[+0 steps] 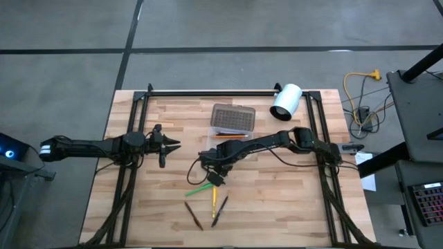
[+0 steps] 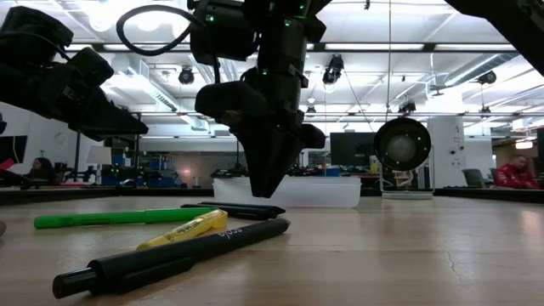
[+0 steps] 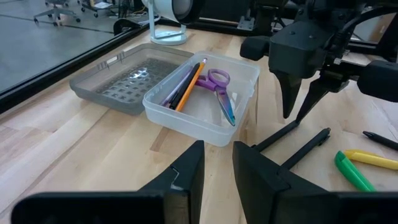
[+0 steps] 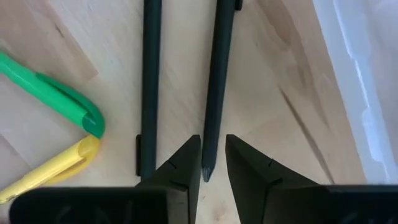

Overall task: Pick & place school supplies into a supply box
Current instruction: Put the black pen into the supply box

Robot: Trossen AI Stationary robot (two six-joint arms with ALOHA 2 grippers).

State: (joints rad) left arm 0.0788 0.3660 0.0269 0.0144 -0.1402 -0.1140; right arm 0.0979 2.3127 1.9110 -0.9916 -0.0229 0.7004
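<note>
The supply box [image 3: 193, 127] stands open at the table's middle, its grey lid [image 3: 118, 84] flat beside it. Purple scissors [image 3: 217, 87] and a few pencils [image 3: 186, 84] lie inside. On the wood lie a green pen [image 4: 50, 93], a yellow pen [image 4: 43, 177] and two dark pens [image 4: 149, 87] [image 4: 221, 74]. My right gripper [image 4: 212, 165] points down, open, with its fingers on either side of one dark pen's end [image 4: 207, 168]. It also shows in the high view [image 1: 214, 174]. My left gripper [image 3: 217, 168] is open and empty at the table's left [image 1: 167, 144].
A white lamp stands at the table's far right. The two dark pens [image 1: 194, 216] [image 1: 219, 211] lie toward the near edge. Black frame rails [image 1: 208, 92] run along the far edge and both sides. People sit in the room beyond the table.
</note>
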